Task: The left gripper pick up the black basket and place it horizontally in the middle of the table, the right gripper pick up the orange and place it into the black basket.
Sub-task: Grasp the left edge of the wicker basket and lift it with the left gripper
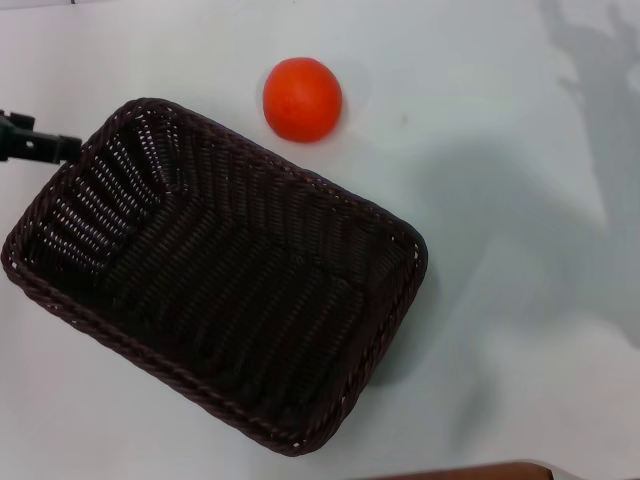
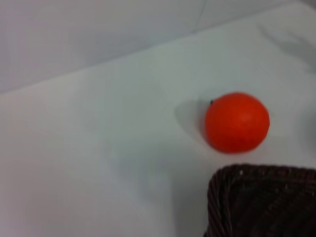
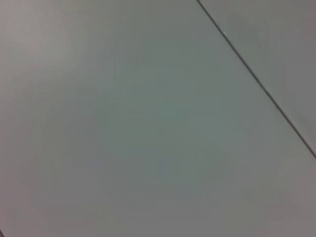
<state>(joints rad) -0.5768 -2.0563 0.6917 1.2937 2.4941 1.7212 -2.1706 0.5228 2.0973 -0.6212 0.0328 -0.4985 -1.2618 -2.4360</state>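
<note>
Basket (image 1: 215, 275), black wicker, lies askew on my table (image 1: 520, 300), long axis running ten to four o'clock. My left gripper (image 1: 40, 146) touches its ten o'clock corner; I cannot tell its jaw state. Orange (image 1: 302, 99) sits just beyond the rim at twelve o'clock.

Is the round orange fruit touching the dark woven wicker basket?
Apart. The head view shows white table between the orange and the basket's braided rim.

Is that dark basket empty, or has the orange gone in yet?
Empty. The black basket shows only bare weave inside; the orange sits on the table beyond its rim.
</note>
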